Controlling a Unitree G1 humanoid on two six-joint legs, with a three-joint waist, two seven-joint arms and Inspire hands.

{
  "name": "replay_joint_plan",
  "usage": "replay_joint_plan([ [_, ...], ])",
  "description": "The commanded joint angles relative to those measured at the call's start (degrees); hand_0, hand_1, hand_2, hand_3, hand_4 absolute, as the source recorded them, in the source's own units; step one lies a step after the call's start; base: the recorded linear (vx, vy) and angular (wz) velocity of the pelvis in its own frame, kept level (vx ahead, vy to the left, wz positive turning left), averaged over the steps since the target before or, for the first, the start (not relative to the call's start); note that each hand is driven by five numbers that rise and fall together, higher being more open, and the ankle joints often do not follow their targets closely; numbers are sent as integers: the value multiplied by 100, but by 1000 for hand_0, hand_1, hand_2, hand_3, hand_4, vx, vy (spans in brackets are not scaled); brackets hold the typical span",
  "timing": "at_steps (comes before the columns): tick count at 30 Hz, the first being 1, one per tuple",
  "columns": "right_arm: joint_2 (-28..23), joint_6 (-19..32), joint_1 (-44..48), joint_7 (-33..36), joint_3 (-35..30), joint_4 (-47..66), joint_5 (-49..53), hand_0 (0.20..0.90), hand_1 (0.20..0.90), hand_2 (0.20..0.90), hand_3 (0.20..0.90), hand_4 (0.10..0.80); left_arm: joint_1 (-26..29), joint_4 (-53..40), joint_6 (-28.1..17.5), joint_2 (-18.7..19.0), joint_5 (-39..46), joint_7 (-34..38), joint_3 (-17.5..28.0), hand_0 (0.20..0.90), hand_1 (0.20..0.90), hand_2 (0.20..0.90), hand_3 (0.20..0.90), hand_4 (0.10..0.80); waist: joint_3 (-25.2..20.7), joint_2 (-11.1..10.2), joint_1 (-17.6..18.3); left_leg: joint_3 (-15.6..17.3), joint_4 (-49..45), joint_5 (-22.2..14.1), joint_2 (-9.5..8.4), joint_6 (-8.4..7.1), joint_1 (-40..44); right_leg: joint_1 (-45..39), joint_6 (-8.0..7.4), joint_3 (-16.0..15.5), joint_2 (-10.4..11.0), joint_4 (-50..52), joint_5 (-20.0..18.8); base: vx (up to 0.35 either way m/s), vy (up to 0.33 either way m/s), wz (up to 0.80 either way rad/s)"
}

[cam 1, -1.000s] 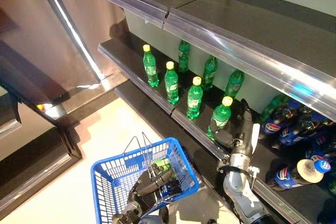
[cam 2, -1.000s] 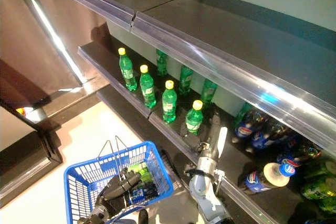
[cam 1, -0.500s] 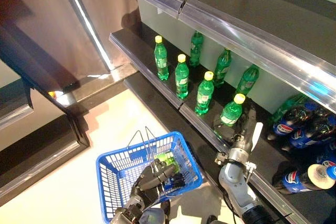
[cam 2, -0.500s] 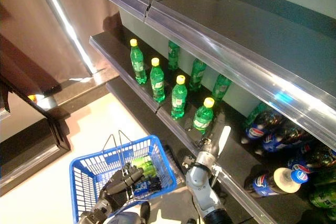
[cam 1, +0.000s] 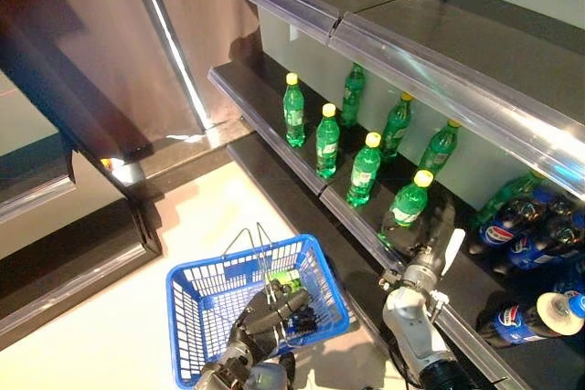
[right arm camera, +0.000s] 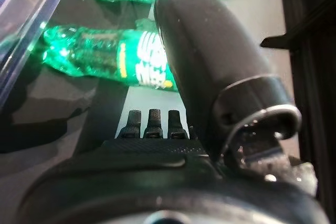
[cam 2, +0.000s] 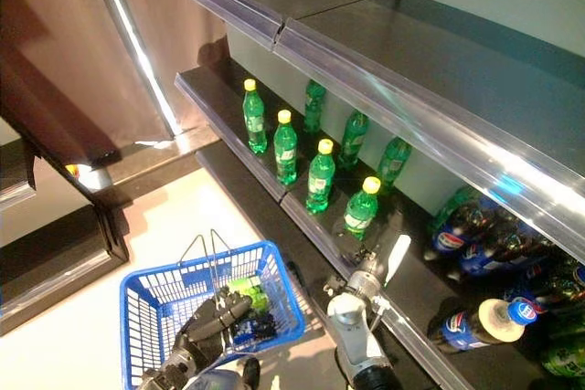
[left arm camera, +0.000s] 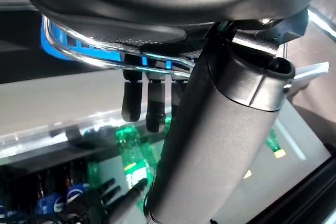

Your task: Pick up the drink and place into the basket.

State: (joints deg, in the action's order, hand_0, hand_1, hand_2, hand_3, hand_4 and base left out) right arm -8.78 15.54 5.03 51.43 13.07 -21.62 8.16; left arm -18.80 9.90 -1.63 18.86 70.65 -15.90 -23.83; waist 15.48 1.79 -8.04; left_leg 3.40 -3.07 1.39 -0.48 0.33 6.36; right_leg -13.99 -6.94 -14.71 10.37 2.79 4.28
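The right hand stays on the shelf beside the nearest green drink, fingers straight, holding nothing. The left hand still curls round the blue basket handle; only the camera has shifted.

Silver-grey arms, dark hands.
Right hand black, white piece by the wrist; left hand dark, ribbed fingers; wrist collar possibly metal.
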Motion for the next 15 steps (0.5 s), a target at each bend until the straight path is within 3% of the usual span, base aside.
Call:
replay_joint_plan([
  [1,-133,540,303,129,-290,80,-61,900,900,900,900,800,-11,-1756,-359,-295,-148,-947,-175,300,300,300,200,100,-615,-42,-315,-492,-735,-67,595,-402,-170,380,-417,-10,727,78,-1205,106,-5,7],
  [9,-107,601,174,-172,-388,-187,162,900,900,900,900,800,-304,-1747,-125,-215,-194,-1049,-49,300,300,300,200,100,-688,-74,-410,-558,-901,-95,604,-419,-96,187,-458,-85,738,96,-1254,99,-10,3],
  [15,-139,714,148,-812,-451,-548,680,900,900,900,900,800,-462,-1740,177,-99,-234,-1115,135,300,300,300,200,100,-674,-144,-531,-646,-1059,-40,607,-432,-96,75,-504,-166,764,104,-1380,108,-35,3],
])
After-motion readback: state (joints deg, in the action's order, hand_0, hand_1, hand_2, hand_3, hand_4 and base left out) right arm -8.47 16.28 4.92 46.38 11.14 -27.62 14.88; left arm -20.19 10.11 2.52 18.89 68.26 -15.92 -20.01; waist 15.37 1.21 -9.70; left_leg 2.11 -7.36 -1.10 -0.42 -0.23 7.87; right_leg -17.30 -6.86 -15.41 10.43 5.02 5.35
